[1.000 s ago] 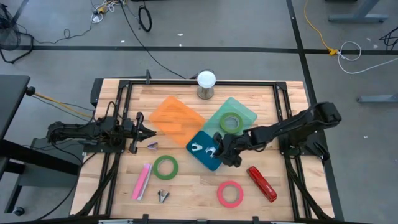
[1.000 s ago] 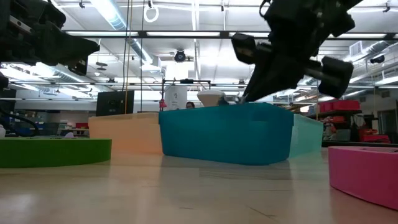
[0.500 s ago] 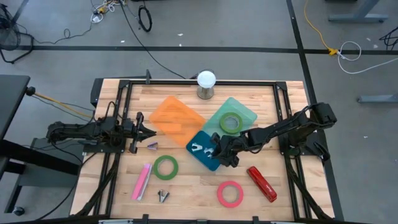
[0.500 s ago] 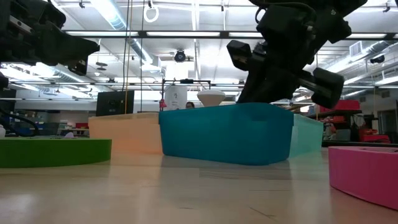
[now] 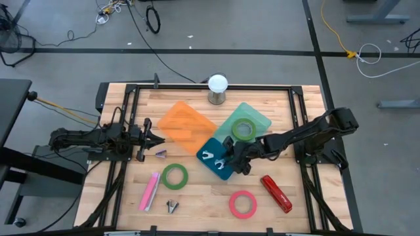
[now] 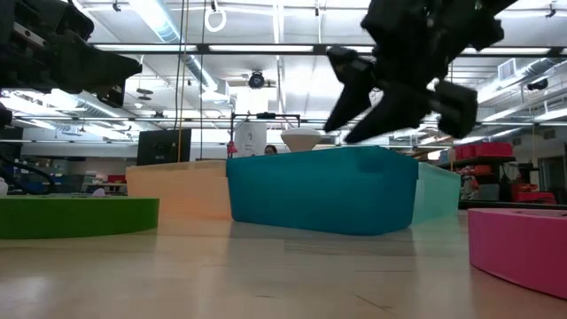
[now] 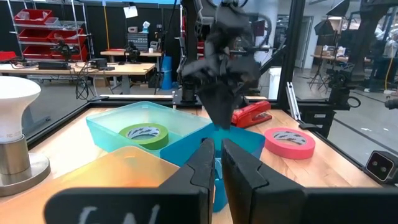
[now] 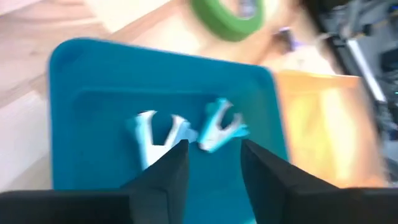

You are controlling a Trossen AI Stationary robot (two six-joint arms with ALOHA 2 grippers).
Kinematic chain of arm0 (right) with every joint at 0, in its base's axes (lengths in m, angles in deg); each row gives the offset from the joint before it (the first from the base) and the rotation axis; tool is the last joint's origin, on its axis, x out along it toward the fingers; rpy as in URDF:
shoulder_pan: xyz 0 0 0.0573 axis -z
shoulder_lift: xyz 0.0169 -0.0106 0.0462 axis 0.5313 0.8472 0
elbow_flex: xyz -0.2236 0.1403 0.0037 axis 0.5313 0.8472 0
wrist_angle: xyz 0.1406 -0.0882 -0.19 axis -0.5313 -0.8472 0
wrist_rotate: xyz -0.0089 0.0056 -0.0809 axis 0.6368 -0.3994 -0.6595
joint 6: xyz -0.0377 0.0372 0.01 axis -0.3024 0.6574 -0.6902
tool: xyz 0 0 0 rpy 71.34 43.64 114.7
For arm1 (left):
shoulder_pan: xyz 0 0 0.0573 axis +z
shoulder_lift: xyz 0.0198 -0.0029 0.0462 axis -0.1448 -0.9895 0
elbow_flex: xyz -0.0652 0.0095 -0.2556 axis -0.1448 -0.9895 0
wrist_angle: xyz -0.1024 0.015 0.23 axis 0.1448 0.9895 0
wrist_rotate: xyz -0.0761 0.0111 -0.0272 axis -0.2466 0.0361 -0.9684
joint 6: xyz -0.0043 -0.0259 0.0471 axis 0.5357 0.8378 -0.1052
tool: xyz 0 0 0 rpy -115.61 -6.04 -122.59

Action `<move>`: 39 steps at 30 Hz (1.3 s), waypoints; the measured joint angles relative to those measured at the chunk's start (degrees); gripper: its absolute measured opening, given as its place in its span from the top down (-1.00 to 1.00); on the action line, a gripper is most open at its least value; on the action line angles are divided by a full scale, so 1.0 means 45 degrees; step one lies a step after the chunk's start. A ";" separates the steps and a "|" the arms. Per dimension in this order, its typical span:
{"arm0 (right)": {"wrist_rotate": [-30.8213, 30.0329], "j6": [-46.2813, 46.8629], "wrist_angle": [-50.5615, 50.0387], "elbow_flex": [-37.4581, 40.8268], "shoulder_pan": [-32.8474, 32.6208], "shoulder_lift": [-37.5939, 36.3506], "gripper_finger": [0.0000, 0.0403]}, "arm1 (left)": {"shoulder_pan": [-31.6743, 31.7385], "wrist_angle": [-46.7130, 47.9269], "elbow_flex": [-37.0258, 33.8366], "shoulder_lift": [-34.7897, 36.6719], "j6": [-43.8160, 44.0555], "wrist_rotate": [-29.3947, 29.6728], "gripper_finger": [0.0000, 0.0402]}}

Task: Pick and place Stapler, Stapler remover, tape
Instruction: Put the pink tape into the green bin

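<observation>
My right gripper [image 5: 227,160] hangs open just above the blue tray [image 5: 211,145], fingers slanting down from the table's right. Under it, two white staple removers [image 8: 152,134] [image 8: 221,127] lie on the tray's floor, clear of the fingers. A green tape roll [image 5: 244,129] lies in the pale teal tray [image 5: 261,119]. Another green roll [image 5: 174,176], a pink roll [image 5: 243,204], a red stapler [image 5: 276,193] and a pink stapler [image 5: 150,191] lie on the table. My left gripper [image 5: 155,139] waits shut at the left, pointing level.
An orange tray [image 5: 186,123] sits left of the teal one. A white lamp bulb on a metal base [image 5: 217,88] stands at the far edge. Two more small staple removers [image 5: 172,206] [image 5: 161,153] lie on the wood at the left.
My right gripper has opened over the blue tray; in the low view its fingers were together and now stand spread. It has tipped slightly and stayed over the same spot. The left arm has kept still.
</observation>
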 joint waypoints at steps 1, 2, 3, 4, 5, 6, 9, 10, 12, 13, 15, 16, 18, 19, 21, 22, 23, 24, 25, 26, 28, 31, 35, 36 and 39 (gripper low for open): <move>-0.0173 0.0101 0.0002 0.0000 0.0000 -0.0242 0.25 | 0.0001 -0.0002 0.0002 0.0000 0.0003 0.0000 0.84; -0.0355 0.0276 -0.0003 0.0000 0.0002 -0.0481 0.23 | -0.0003 0.0000 0.0003 0.0000 0.0000 0.0001 0.84; -0.0500 0.0531 -0.0001 0.0000 0.0005 -0.0721 0.22 | 0.0001 0.0000 0.0003 0.0000 0.0000 0.0000 0.84; -0.0682 0.0947 0.0007 0.0000 0.0005 -0.0958 0.20 | -0.0004 0.0000 0.0004 0.0000 0.0000 0.0000 0.84; -0.0879 0.1479 -0.0033 0.0000 0.0005 -0.1197 0.19 | 0.0000 0.0000 0.0004 0.0000 0.0005 0.0000 0.84; -0.1089 0.2032 -0.0084 0.0000 0.0005 -0.1406 0.19 | -0.0002 0.0000 0.0002 0.0000 -0.0004 0.0000 0.84; -0.1466 0.3307 -0.0128 0.0000 -0.0011 -0.1949 0.17 | 0.0000 0.0000 0.0004 0.0000 0.0003 0.0000 0.84; -0.1613 0.3614 -0.0132 0.0000 -0.0042 -0.2125 0.17 | -0.0004 0.0000 0.0003 0.0000 -0.0001 0.0000 0.84; -0.1764 0.4091 -0.0089 0.0000 -0.0129 -0.2414 0.17 | 0.0001 0.0000 -0.0001 0.0000 0.0005 0.0000 0.84; -0.1952 0.4324 -0.0097 0.0000 -0.0200 -0.2529 0.17 | -0.0003 0.0000 0.0004 0.0000 0.0001 0.0000 0.84; -0.2419 0.4658 -0.0102 0.0000 -0.0373 -0.2678 0.17 | -0.0002 0.0000 0.0003 0.0000 0.0000 0.0000 0.84; -0.2628 0.4709 -0.0103 0.0000 -0.0472 -0.2720 0.17 | 0.0000 0.0000 0.0000 0.0000 0.0004 0.0000 0.84; -0.2930 0.4705 -0.0127 0.0000 -0.0683 -0.2776 0.17 | -0.0004 0.0000 -0.0001 0.0000 -0.0003 0.0000 0.84; -0.2994 0.4699 -0.0117 0.0000 -0.0796 -0.2785 0.17 | -0.0003 0.0000 0.0000 0.0000 0.0000 0.0000 0.84; -0.2985 0.4650 -0.0121 0.0000 -0.1050 -0.2787 0.17 | -0.0002 0.0000 0.0004 0.0000 0.0000 0.0000 0.84; -0.2980 0.4651 -0.0130 0.0000 -0.1199 -0.2787 0.17 | 0.0001 0.0000 0.0001 0.0000 0.0000 0.0001 0.84; -0.2982 0.4673 -0.0127 0.0000 -0.1358 -0.2787 0.17 | -0.0001 0.0000 0.0000 0.0000 0.0003 0.0000 0.84; -0.2986 0.4772 -0.0127 0.0000 -0.1533 -0.2787 0.17 | -0.0004 0.0000 0.0003 0.0000 0.0004 0.0000 0.84; -0.2977 0.4951 -0.0137 0.0000 -0.1709 -0.2787 0.17 | -0.0004 0.0000 -0.0001 0.0000 0.0000 0.0000 0.84; -0.2972 0.5174 -0.0146 0.0000 -0.1897 -0.2787 0.17 | 0.0001 0.0000 0.0003 0.0000 0.0000 0.0000 0.84; -0.2962 0.5703 -0.0219 0.0000 -0.2238 -0.2787 0.17 | -0.0002 0.0000 0.0002 0.0000 0.0001 0.0000 0.84; -0.2955 0.6510 -0.0531 0.0000 -0.2769 -0.2787 0.17 | -0.0001 0.0000 0.0000 0.0000 0.0005 0.0000 0.84; -0.2825 0.7021 -0.0682 0.0000 -0.3466 -0.2787 0.17 | -0.0004 0.0000 -0.0001 0.0000 0.0005 0.0000 0.84; -0.2752 0.7021 -0.0760 0.0000 -0.3628 -0.2787 0.17 | 0.0001 0.0000 -0.0001 0.0000 0.0000 0.0000 0.84; -0.2355 0.7193 -0.1121 0.0000 -0.3997 -0.2787 0.17 | -0.0004 0.0000 -0.0001 0.0000 0.0002 0.0000 0.84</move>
